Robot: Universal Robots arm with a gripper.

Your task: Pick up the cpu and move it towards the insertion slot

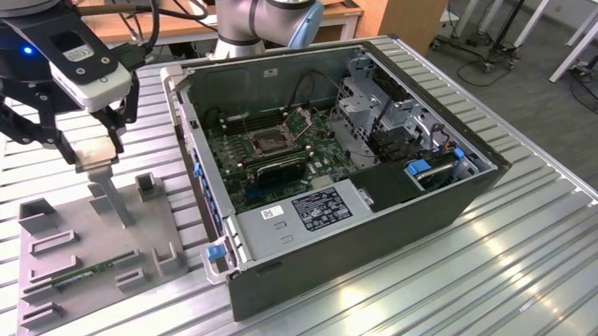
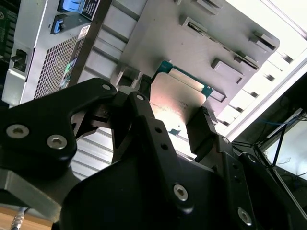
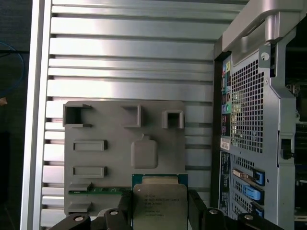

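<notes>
The cpu (image 3: 159, 211) (judged light, stiff, fragile on its underside) is clamped at two opposite edges by the gripper (image 3: 160, 201), which is closed on it.

Case wall (image 1: 190, 150) sits right between the tray (image 1: 94, 238) and the insertion slot (image 1: 271, 143), but it's all open overhead.

I saw the grey plastic pocketed tray (image 1: 84, 245) at the exterior view's left and the open dark metal computer case (image 1: 393, 231) just beside it on the right, both on the slatted aluminium table (image 1: 467, 280). The black gripper (image 1: 94, 164) hung above the tray, with the small square silvery cpu (image 3: 159, 206) clamped between its fingers. The square metal-framed insertion slot (image 1: 271, 143) sat inside the case, well apart from the cpu. The thin green memory stick (image 1: 89, 273) lay in a tray pocket.
</notes>
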